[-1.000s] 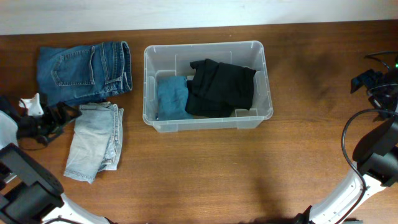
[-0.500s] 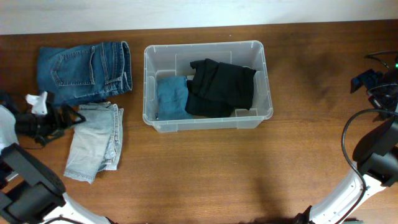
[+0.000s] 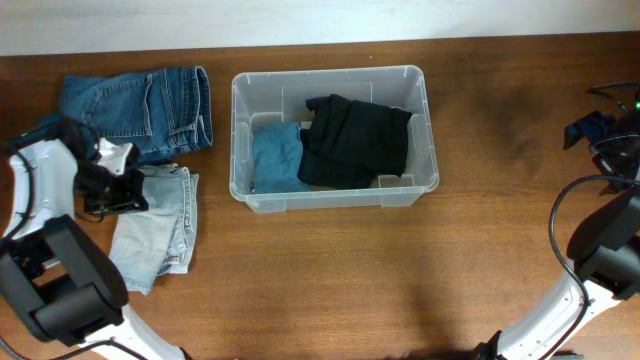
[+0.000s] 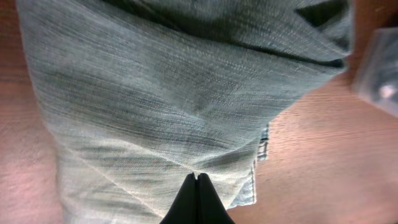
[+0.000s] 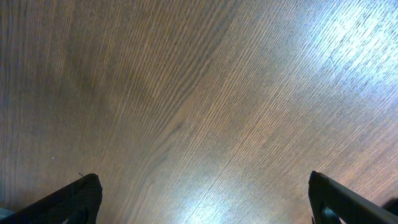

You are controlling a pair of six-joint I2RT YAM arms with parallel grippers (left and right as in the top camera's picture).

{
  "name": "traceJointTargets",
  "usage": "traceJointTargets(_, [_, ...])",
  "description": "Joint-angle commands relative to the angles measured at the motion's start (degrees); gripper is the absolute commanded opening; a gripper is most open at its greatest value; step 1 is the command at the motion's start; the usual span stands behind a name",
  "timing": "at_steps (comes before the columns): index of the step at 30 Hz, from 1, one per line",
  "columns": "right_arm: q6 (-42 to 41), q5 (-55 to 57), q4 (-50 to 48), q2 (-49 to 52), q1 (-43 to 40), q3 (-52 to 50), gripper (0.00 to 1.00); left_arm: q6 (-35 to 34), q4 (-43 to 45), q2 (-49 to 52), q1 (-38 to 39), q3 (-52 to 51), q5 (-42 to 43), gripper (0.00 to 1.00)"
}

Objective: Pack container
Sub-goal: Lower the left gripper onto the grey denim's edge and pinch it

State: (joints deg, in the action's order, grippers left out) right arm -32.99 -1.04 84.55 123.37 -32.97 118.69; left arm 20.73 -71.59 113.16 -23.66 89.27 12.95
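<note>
The container (image 3: 331, 200) is sitting in the middle of the table (image 3: 400, 285). Inside it, the left cloth (image 3: 275, 155) is lying partly under the right cloth (image 3: 355, 140). Left of the container, the back jeans (image 3: 135, 112) are lying behind the front jeans (image 3: 155, 235). The left gripper (image 4: 197, 180) is pressing on the front jeans.

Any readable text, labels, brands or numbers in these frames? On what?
No readable text in any view.
The container: no legible label; clothes cover much of its base.
The dark blue jeans: no lettering readable at this size.
The light jeans: no tag or print visible.
</note>
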Motion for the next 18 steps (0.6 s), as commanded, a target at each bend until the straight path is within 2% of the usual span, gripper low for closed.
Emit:
traceJointTargets(1, [-0.5,0.9,0.0,-1.1,-0.1,-0.2,0.98,-3.6,-0.9,0.0,1.6,0.8,-7.8,0.01])
traceJointTargets(7, [-0.5,0.9,0.0,-1.1,-0.1,-0.2,0.98,-5.2,-4.9,0.0,2.2,0.8,-8.0,0.01])
traceJointTargets(10, [-0.5,0.9,0.0,-1.1,-0.1,-0.2,0.98,-9.5,-5.9,0.0,2.2,0.8,-10.1,0.01])
traceJointTargets(18, [-0.5,0.9,0.0,-1.1,-0.1,-0.2,0.98,-9.8,-6.6,1.1,2.2,-0.2,-10.4,0.01])
